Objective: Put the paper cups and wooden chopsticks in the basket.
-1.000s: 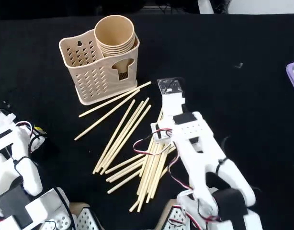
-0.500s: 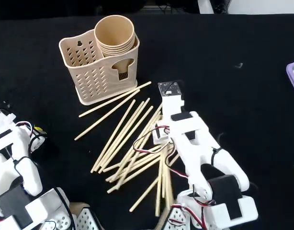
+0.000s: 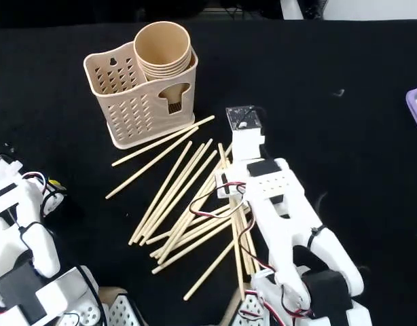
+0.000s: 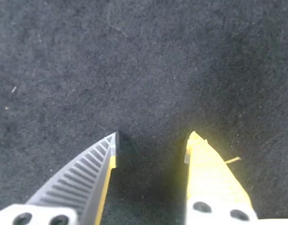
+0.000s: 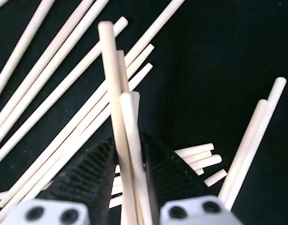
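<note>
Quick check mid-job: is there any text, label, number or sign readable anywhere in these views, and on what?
No text can be read.
The basket: holes and cutouts only, no lettering.
The paper cups: plain, no print.
The chopsticks: bare wood.
The small board on the right arm: any markings too small to read.

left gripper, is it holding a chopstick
No, the left gripper is open above the black cloth with nothing between its jaws.
</note>
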